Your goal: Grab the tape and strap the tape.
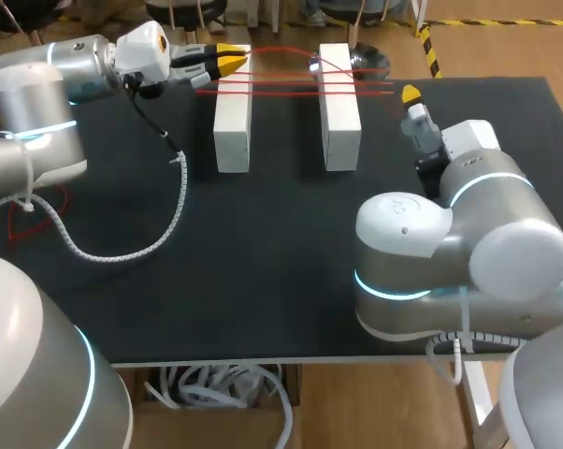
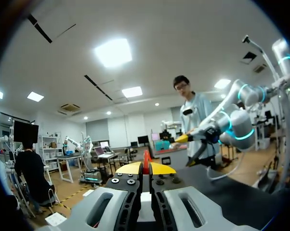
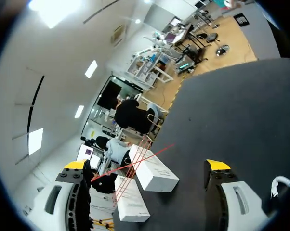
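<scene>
A black counter [image 1: 263,281] carries two upright white blocks, the left block [image 1: 232,108] and the right block [image 1: 339,105], standing side by side with a gap between them. Thin red tape [image 1: 281,92] runs in several strands across the tops of both blocks and over the gap.

The left gripper [image 1: 230,59] hovers just beside the left block at the counter's far edge. Its yellow-tipped fingers are pressed together on the end of the red tape, seen up close in the left wrist view [image 2: 146,167].

The right gripper [image 1: 411,94] sits near the right block, on its outer side. Its fingers are spread wide and hold nothing [image 3: 147,165].
</scene>
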{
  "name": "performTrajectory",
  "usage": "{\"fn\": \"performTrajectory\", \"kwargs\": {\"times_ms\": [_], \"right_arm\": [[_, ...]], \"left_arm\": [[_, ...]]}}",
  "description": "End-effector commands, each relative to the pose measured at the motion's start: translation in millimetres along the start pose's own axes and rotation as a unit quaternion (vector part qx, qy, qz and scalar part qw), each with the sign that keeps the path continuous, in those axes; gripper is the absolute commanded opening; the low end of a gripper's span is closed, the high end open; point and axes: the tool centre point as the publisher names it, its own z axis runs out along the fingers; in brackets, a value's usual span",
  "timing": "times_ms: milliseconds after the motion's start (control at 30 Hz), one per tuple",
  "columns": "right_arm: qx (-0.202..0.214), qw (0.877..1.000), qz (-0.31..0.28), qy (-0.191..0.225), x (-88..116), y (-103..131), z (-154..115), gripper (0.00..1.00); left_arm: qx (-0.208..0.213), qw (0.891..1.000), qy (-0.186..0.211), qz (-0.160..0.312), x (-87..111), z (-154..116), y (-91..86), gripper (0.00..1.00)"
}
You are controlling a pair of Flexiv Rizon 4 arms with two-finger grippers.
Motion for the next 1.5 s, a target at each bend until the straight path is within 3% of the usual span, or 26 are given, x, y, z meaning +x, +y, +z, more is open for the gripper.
{"fn": "performTrajectory", "kwargs": {"times_ms": [33, 200, 333, 367, 933, 1167, 1500], "right_arm": [[0.007, 0.993, 0.117, -0.013, 5.6, 0.9, 2.4, 1.0], [0.032, 0.971, 0.237, 0.008, 13.3, 1.6, 1.7, 1.0], [-0.008, 0.948, 0.313, 0.061, 23.5, 5.8, 1.2, 1.0], [-0.011, 0.945, 0.318, 0.077, 24.9, 7.0, 0.7, 1.0], [-0.017, 0.946, 0.314, 0.075, 25.4, 7.5, -0.6, 1.0], [-0.024, 0.92, 0.39, 0.038, 36.7, 5.6, 15.1, 1.0], [-0.061, 0.896, 0.434, 0.071, 48.5, 0.2, 54.2, 1.0]], "left_arm": [[0.001, 1.0, -0.001, 0.001, 0.2, 0.1, 0.9, 0.0], [0.001, 1.0, -0.001, 0.001, 0.2, 0.1, 0.9, 0.0], [0.001, 1.0, -0.001, 0.001, 0.2, 0.1, 0.9, 0.0], [0.001, 1.0, -0.001, 0.001, 0.2, 0.1, 0.9, 0.0], [0.001, 1.0, -0.001, 0.001, 0.2, 0.1, 0.9, 0.0], [0.001, 1.0, -0.001, 0.001, 0.2, 0.1, 0.9, 0.0], [0.001, 1.0, -0.001, 0.001, 0.2, 0.1, 0.9, 0.0]]}}
